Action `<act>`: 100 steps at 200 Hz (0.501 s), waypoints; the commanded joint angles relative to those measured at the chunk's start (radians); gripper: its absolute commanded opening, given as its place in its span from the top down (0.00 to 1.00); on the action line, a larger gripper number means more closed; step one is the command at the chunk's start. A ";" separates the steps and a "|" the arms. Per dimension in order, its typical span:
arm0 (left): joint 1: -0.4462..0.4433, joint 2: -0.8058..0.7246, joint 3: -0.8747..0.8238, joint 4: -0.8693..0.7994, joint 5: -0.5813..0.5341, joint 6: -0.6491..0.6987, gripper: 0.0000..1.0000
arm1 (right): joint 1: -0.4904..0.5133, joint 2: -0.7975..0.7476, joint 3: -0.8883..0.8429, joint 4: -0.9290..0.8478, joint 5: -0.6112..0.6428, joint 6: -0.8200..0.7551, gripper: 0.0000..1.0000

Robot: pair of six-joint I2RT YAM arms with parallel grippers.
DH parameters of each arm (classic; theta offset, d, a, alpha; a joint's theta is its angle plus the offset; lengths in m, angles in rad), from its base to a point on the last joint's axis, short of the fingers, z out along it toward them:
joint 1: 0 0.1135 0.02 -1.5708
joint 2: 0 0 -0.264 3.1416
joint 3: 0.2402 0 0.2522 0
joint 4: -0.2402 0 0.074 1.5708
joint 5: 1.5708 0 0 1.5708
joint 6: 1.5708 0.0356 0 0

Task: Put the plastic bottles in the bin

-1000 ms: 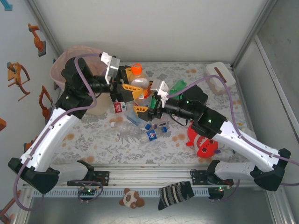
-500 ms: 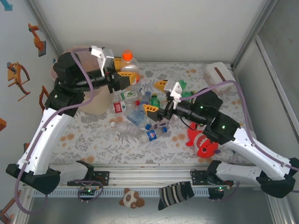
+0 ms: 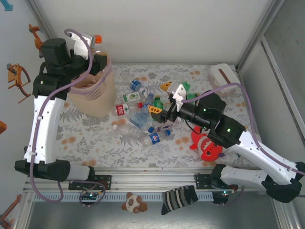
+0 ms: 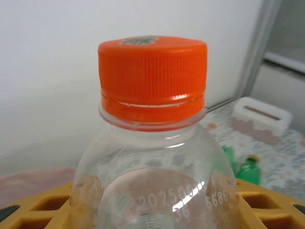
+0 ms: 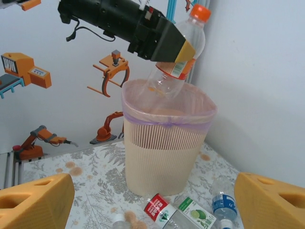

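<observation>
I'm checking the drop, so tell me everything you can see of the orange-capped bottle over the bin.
The bottle is clear plastic, seemingly empty, with a ribbed orange cap screwed on, a red and green-white label around its middle and embossed digits on the shoulder. It hangs tilted, cap highest, base at the mouth of the bin with its pink liner; whether it touches the liner I cannot tell. The left gripper clamps its upper body between yellow fingers.
</observation>
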 commanded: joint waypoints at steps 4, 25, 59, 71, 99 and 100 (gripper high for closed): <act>0.055 0.055 0.060 -0.109 -0.107 0.076 0.49 | -0.002 0.003 0.010 0.003 0.013 -0.020 0.14; 0.098 0.111 0.087 -0.151 -0.147 0.096 0.49 | -0.002 0.005 0.011 -0.002 0.012 -0.022 0.14; 0.146 0.205 0.126 -0.218 -0.210 0.133 0.49 | -0.002 0.010 0.012 -0.005 0.011 -0.027 0.14; 0.158 0.240 0.140 -0.244 -0.240 0.143 0.49 | -0.003 0.012 0.014 -0.005 0.012 -0.029 0.14; 0.182 0.326 0.164 -0.285 -0.293 0.160 0.49 | -0.002 0.023 0.016 -0.005 0.006 -0.038 0.14; 0.183 0.329 0.165 -0.286 -0.295 0.161 0.49 | -0.002 0.024 0.016 -0.005 0.006 -0.038 0.14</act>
